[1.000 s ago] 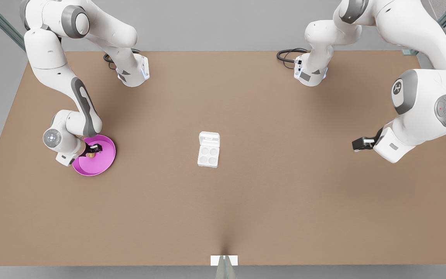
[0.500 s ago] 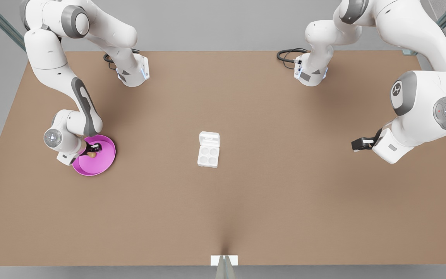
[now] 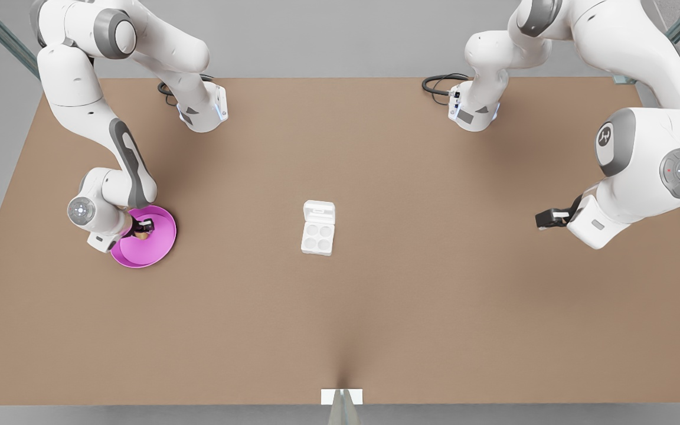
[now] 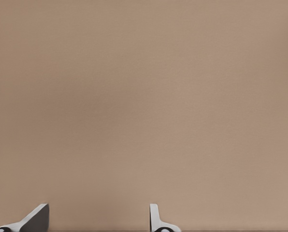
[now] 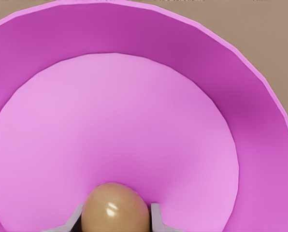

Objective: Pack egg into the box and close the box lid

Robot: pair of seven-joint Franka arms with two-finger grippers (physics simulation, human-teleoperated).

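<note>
right gripper (image 3: 141, 231) is closing in, fingers now hugging the egg (image 5: 116, 209) in the plate (image 5: 221, 63) | ready to lift | left gripper (image 3: 543, 221) is waiting, fingers apart

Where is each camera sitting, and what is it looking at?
Front view: up high, looking down at the table, the box, its open lid, the pink plate and both arms.
Left wrist view: on the left arm, facing bare table; the left hand is open. In the front view it waits at the right.
Right wrist view: on the right arm, facing into the plate; the right hand grips the egg.
Shared: front and right wrist views both show plate and egg.
</note>
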